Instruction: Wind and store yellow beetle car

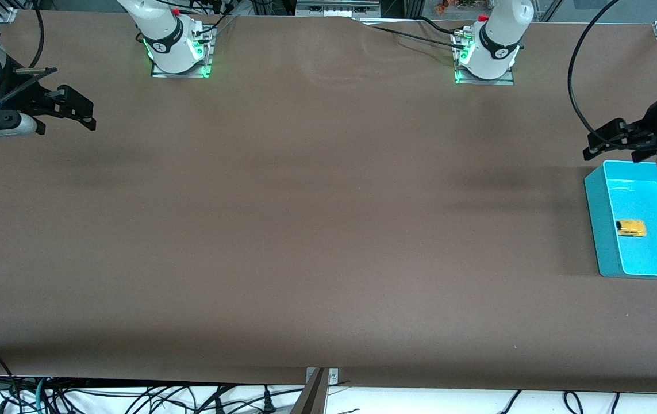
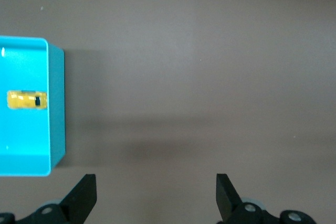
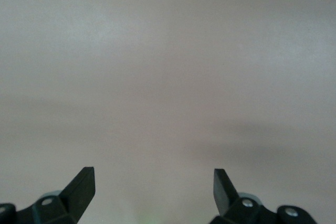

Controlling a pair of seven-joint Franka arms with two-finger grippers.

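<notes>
The yellow beetle car [image 1: 631, 228] lies inside the teal bin [image 1: 597, 218] at the left arm's end of the table. It also shows in the left wrist view [image 2: 26, 100], inside the bin [image 2: 56, 114]. My left gripper [image 1: 598, 145] is open and empty, in the air over the table beside the bin's edge that lies farthest from the front camera; in its wrist view [image 2: 156, 195] the jaws stand wide apart over bare table. My right gripper [image 1: 84, 114] is open and empty, waiting over the right arm's end of the table, with only table between its jaws [image 3: 154, 190].
The brown table cloth [image 1: 317, 218] covers the whole surface. The two arm bases [image 1: 179, 52] [image 1: 486, 57] stand along the table's edge farthest from the front camera. Cables hang below the edge nearest that camera.
</notes>
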